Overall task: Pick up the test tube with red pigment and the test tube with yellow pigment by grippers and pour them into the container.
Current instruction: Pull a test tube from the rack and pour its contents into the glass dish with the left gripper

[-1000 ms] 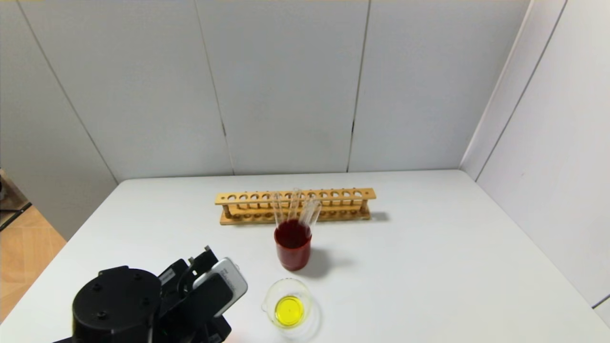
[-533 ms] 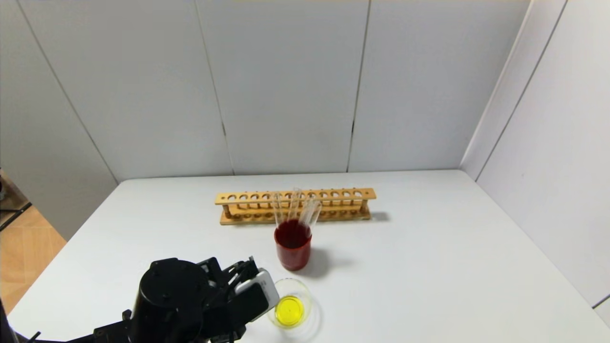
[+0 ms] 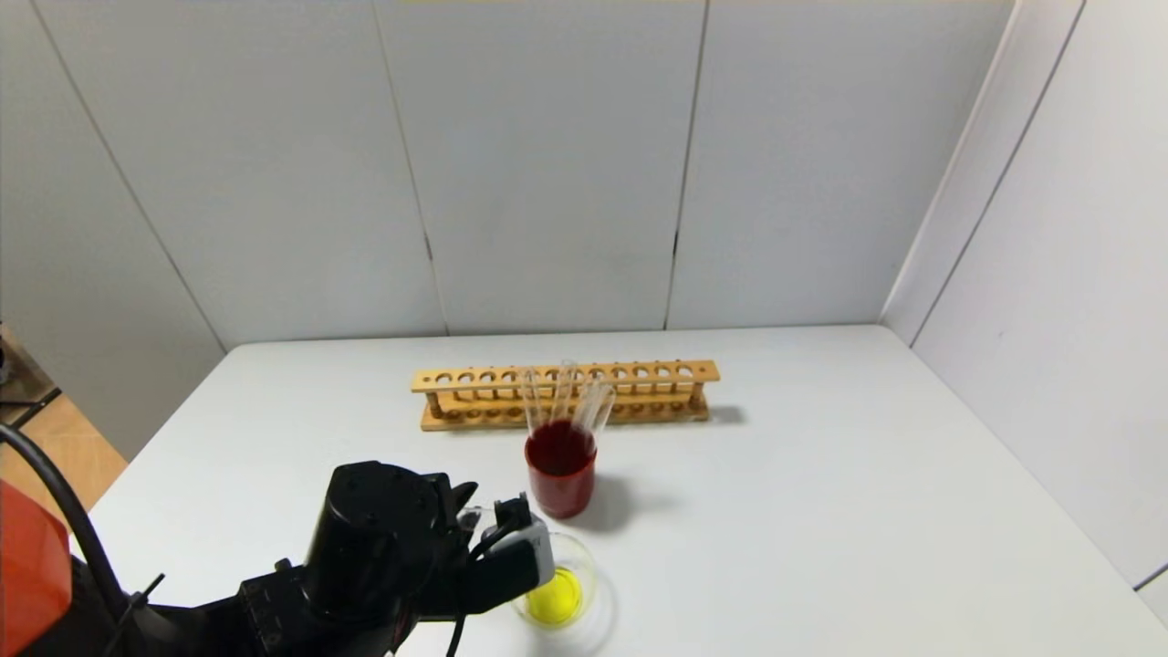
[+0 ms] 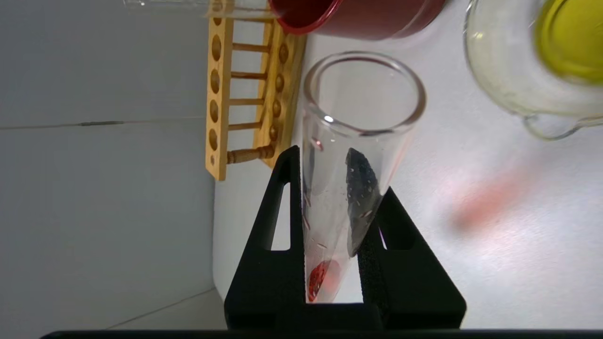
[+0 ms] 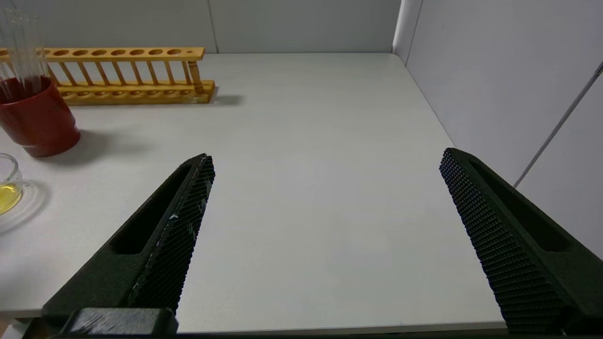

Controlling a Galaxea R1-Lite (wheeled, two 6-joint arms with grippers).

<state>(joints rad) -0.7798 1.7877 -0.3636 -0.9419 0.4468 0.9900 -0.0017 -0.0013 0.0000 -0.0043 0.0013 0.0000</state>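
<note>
My left gripper (image 3: 513, 538) is at the left rim of the container (image 3: 558, 593), a low clear beaker with yellow liquid in it. In the left wrist view the gripper (image 4: 340, 176) is shut on the test tube with red pigment (image 4: 351, 141). A little red liquid sits at the tube's base, and its open mouth points towards the red cup, beside the beaker (image 4: 499, 80). No tube with yellow pigment shows. My right gripper (image 5: 328, 160) is open and empty over the table's right side, outside the head view.
A dark-red cup (image 3: 560, 474) holding several clear tubes stands just behind the beaker. A wooden tube rack (image 3: 566, 392) lies across the table behind the cup. White walls close the back and right side.
My left arm has swung right and forward across the front of the table, bringing the gripper from the left of the beaker up to its left rim. The wrist has turned.
</note>
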